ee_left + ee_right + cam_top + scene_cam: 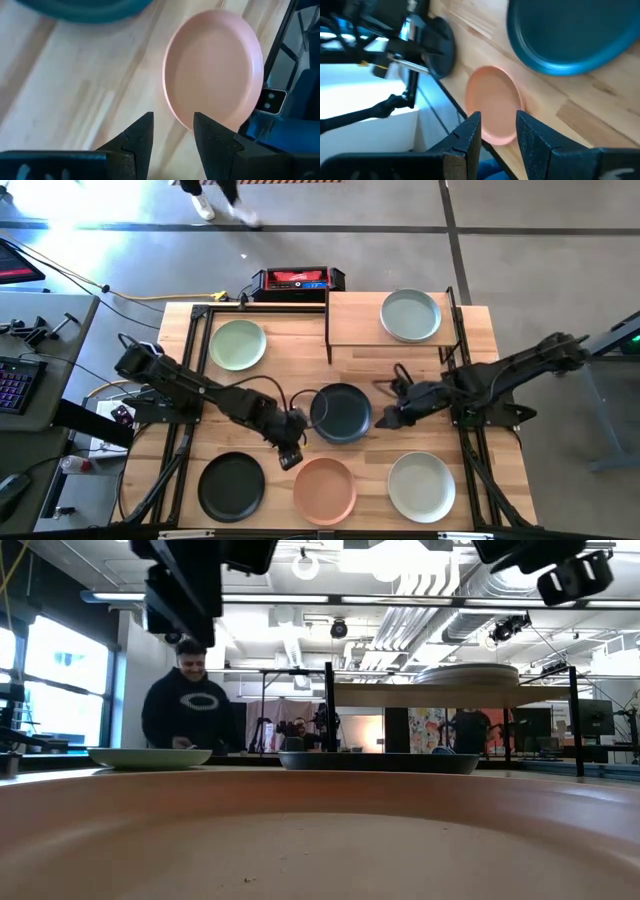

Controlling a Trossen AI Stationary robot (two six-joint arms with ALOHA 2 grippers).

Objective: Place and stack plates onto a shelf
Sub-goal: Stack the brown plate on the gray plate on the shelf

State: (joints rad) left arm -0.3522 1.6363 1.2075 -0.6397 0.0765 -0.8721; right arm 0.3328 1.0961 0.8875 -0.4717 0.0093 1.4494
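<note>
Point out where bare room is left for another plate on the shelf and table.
Shelf: its left half is bare, beside the grey-green plate. Table: bare between the pale green plate and the shelf. Crowded around the teal plate, flanked by the left gripper and right gripper.

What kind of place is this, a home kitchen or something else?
Probably a robotics lab or workshop, not a kitchen. The low view shows exposed ceiling ducts and a person beyond the table. From above, a keyboard lies on a side desk, and the floor is bare concrete.
</note>
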